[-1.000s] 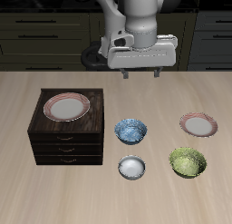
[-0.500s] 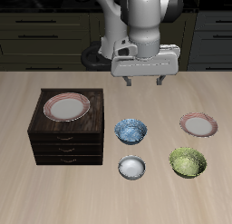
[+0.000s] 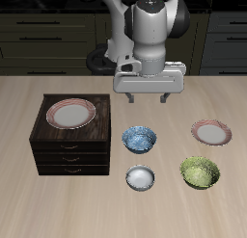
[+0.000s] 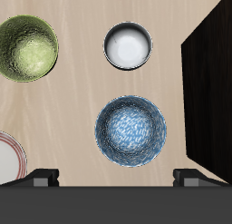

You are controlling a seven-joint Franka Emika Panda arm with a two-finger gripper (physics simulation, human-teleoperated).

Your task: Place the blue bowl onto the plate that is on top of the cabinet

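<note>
The blue bowl (image 3: 139,139) (image 4: 131,131), mottled blue and white, sits on the table beside the cabinet (image 3: 72,144) (image 4: 210,92). The plate (image 3: 71,113) with a pinkish-red rim lies on top of the dark brown cabinet. My gripper (image 3: 150,99) (image 4: 115,179) hangs open and empty above the table, farther back than the blue bowl and well above it. In the wrist view the blue bowl lies just in front of my fingertips (image 4: 41,179).
A plain white-grey bowl (image 3: 141,177) (image 4: 127,45) sits nearer the front edge. A green leafy bowl (image 3: 200,171) (image 4: 27,48) and a second red-rimmed plate (image 3: 210,133) (image 4: 7,159) lie on the table on the other side from the cabinet.
My gripper has come down and moved toward the front, closer to the blue bowl. Its fingers stay open. Nothing on the table has moved.
</note>
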